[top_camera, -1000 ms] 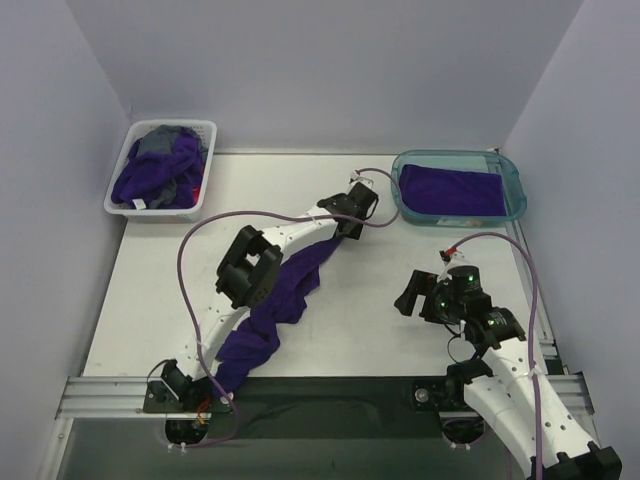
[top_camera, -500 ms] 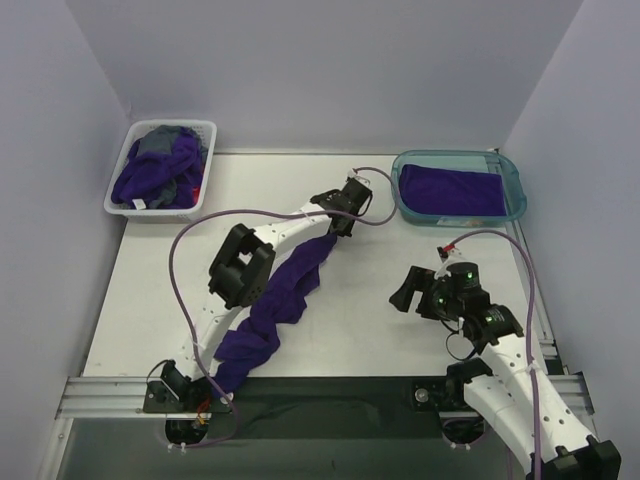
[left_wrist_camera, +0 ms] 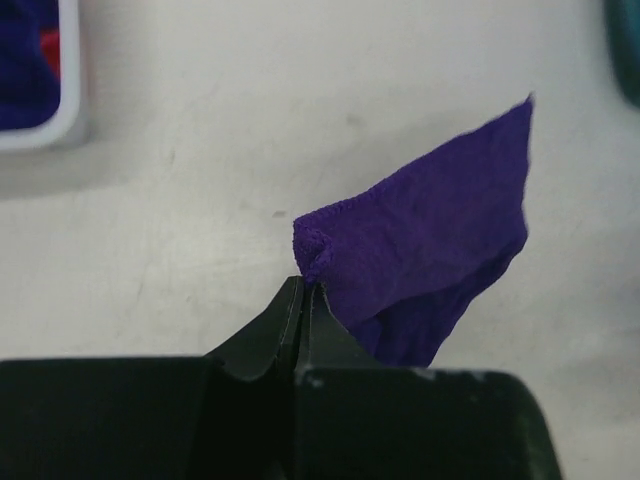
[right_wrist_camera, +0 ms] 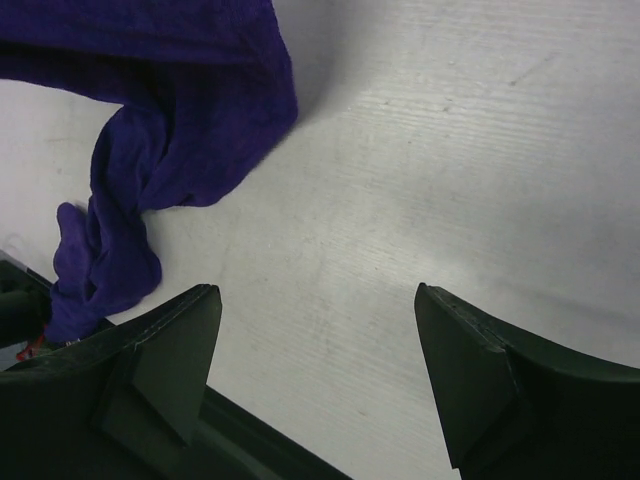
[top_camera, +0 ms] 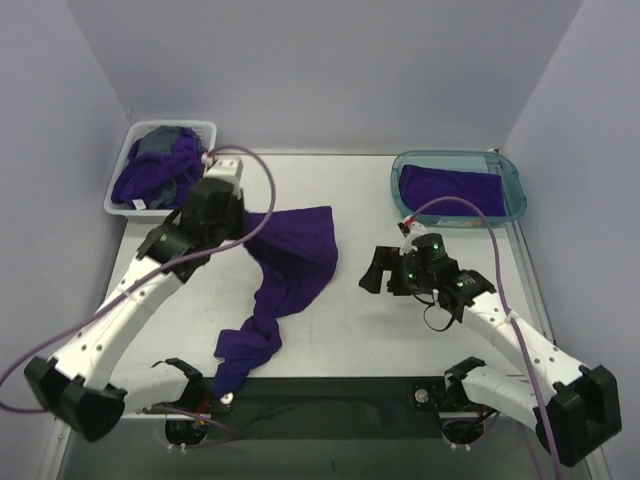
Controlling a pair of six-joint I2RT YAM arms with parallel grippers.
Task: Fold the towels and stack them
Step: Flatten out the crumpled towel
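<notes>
Purple towel (top_camera: 295,255) hangs from the left gripper (top_camera: 244,226), whose fingers (left_wrist_camera: 270,335) are pressed together on its hemmed corner. In the left wrist view that corner sits right at the fingertips, and the rest fans away to the right. Below, the cloth trails as a twisted rope across the table (top_camera: 340,330) to the near edge. The right gripper (top_camera: 377,272) hovers just right of it, jaws spread wide and holding nothing. More purple towels (top_camera: 150,178) fill the white basket (top_camera: 112,203). A folded purple towel (top_camera: 450,190) lies in the teal tray (top_camera: 518,185).
</notes>
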